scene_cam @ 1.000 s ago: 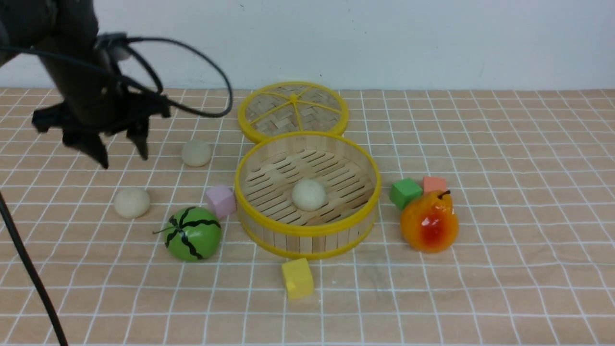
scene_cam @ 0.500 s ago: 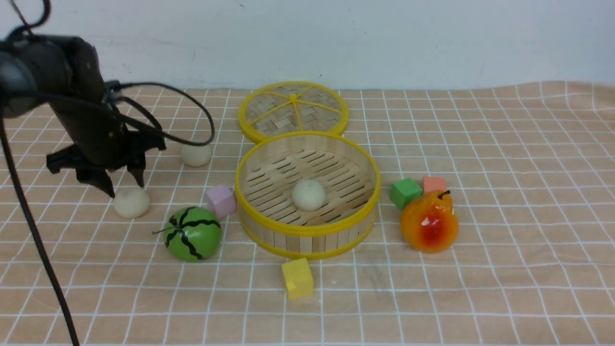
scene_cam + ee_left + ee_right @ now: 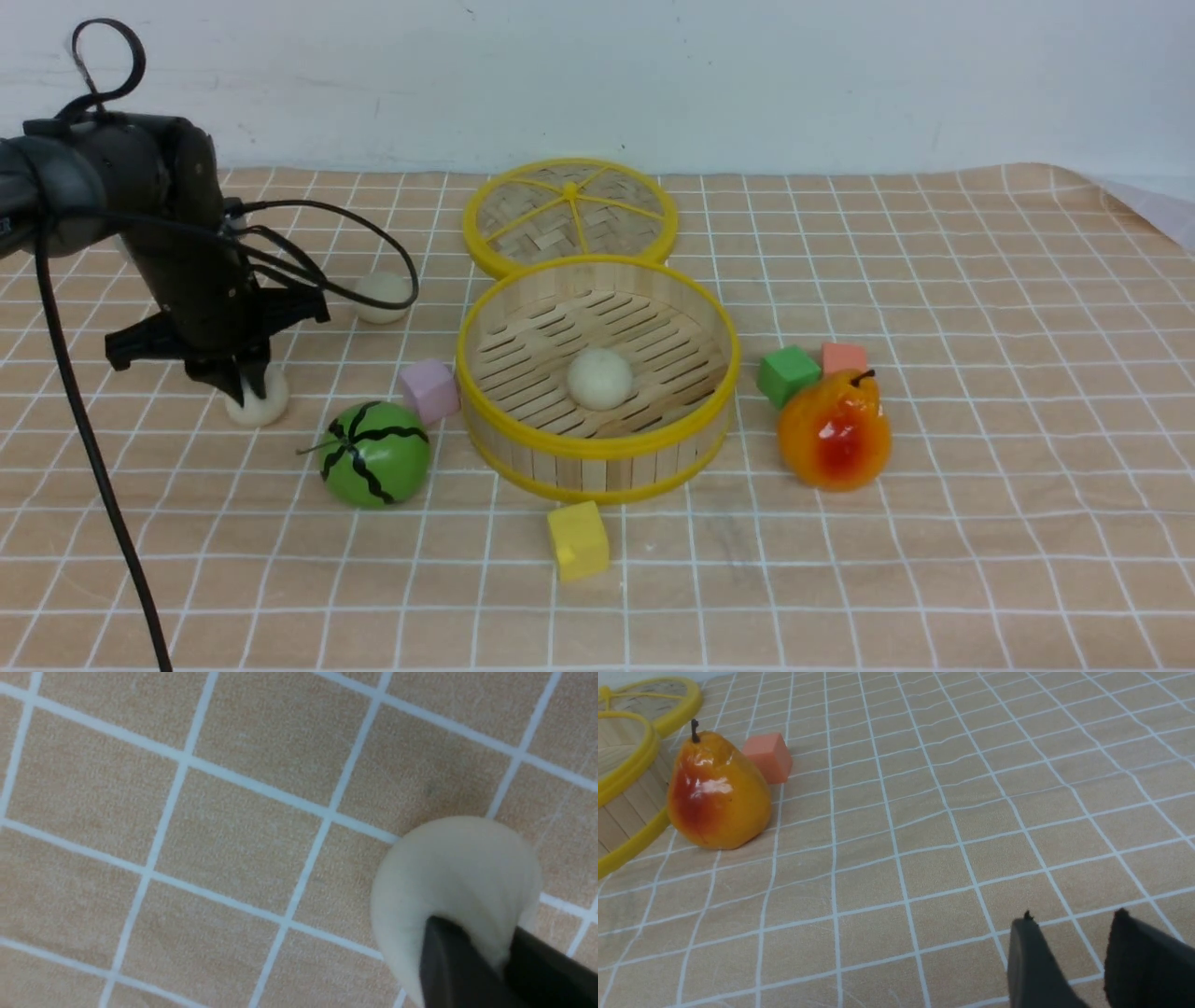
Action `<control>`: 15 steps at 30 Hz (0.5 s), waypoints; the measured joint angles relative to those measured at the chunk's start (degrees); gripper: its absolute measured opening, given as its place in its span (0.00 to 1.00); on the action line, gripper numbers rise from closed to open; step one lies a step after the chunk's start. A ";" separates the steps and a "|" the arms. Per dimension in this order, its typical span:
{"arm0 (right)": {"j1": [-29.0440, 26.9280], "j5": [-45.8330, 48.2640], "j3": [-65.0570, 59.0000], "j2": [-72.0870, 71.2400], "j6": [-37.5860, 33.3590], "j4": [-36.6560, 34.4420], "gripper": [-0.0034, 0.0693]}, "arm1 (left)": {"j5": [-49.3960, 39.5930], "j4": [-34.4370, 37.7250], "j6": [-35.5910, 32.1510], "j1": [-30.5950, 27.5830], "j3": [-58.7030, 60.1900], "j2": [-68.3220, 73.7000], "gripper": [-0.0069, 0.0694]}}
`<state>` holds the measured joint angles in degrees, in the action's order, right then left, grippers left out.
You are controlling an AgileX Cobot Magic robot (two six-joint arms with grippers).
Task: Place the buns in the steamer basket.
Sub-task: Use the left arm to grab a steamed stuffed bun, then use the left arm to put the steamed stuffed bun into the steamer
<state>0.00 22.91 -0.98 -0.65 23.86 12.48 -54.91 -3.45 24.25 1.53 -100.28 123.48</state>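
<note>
As the left tool (image 3: 241, 385) pinches, pale dough (image 3: 261, 409) puckers.

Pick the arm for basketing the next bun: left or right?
Left. Its hand is pinching a bun beside the watermelon; the right hand seems farther off, past the pear.

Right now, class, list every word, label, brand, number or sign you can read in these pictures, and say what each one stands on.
There is no readable text: none shows on the steamer basket, the bun inside it, the woven lid or the yellow cube.
The black stripes on the watermelon toy are pattern, not writing.
</note>
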 joint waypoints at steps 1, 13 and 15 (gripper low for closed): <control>0.00 0.00 0.00 0.00 0.00 0.00 0.38 | -1.29 0.00 -0.58 0.00 -1.34 0.00 0.09; 0.00 0.00 0.00 0.00 0.00 0.00 0.38 | -10.66 4.95 -5.98 9.58 -17.29 -4.10 0.09; 0.00 0.00 0.00 0.00 0.00 0.00 0.38 | -9.68 6.20 -6.16 13.50 -18.59 -4.21 0.09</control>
<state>0.00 22.91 -0.98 -0.65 23.86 12.48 -64.59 2.75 18.09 15.03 -118.87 119.27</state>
